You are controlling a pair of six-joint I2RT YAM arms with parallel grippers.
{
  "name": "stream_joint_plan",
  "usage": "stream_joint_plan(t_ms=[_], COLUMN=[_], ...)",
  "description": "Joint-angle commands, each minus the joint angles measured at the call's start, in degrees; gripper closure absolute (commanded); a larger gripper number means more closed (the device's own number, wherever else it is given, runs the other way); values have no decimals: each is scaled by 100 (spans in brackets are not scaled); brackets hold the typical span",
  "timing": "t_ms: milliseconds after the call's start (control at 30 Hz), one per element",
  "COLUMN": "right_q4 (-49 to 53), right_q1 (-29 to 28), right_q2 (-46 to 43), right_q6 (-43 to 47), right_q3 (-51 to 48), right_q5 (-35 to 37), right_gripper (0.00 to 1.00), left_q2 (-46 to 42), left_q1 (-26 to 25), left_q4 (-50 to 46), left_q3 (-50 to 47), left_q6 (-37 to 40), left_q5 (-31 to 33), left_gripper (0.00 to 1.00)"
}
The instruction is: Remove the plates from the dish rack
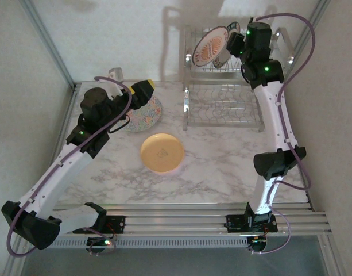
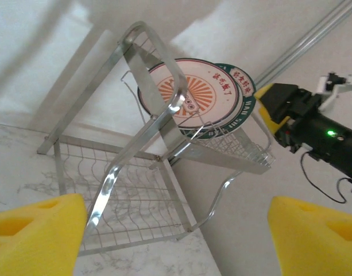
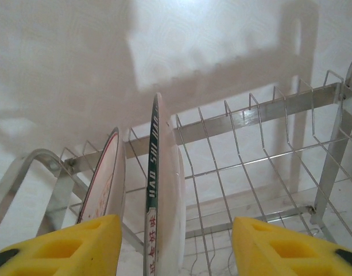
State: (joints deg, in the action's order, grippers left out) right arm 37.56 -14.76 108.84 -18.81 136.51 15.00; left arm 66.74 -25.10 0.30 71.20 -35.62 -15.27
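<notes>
My right gripper (image 3: pixel 176 244) straddled the green-rimmed plate (image 3: pixel 154 190), which stood upright in the dish rack (image 3: pixel 262 109) beside the sunburst plate (image 3: pixel 104 178). Its jaws were apart and not yet touching. My left gripper (image 2: pixel 176 230) was spread wide and empty. This looked like the grasping step. Next I would need to pinch the rim, then lift straight up.

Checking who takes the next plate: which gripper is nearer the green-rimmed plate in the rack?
Right. The right gripper straddles the green-rimmed plate in the dish rack; the left gripper hovers left of the rack, over a speckled plate.
</notes>
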Motion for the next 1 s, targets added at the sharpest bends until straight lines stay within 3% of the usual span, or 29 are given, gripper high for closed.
stream_joint_plan(t_ms=[0,167,733,867,967], right_q4=[26,38,85,90,87], right_q1=[44,64,184,184,171], right_q2=[83,247,766,823,849], right_q6=[70,141,204,172,184], right_q3=[203,306,770,815,858], right_q5=[162,205,-80,-133,-155], right_gripper=[50,55,59,64,74], left_q2=[-81,12,129,122,111], left_q1=[-47,-49,-47,-47,-47], left_q4=[306,308,339,331,318], left_q3=[351,463,562,532,543], left_q6=[0,7,6,11,23], left_q5=[-239,-266,-306,-299,-291], left_gripper=[18,19,19,19,19])
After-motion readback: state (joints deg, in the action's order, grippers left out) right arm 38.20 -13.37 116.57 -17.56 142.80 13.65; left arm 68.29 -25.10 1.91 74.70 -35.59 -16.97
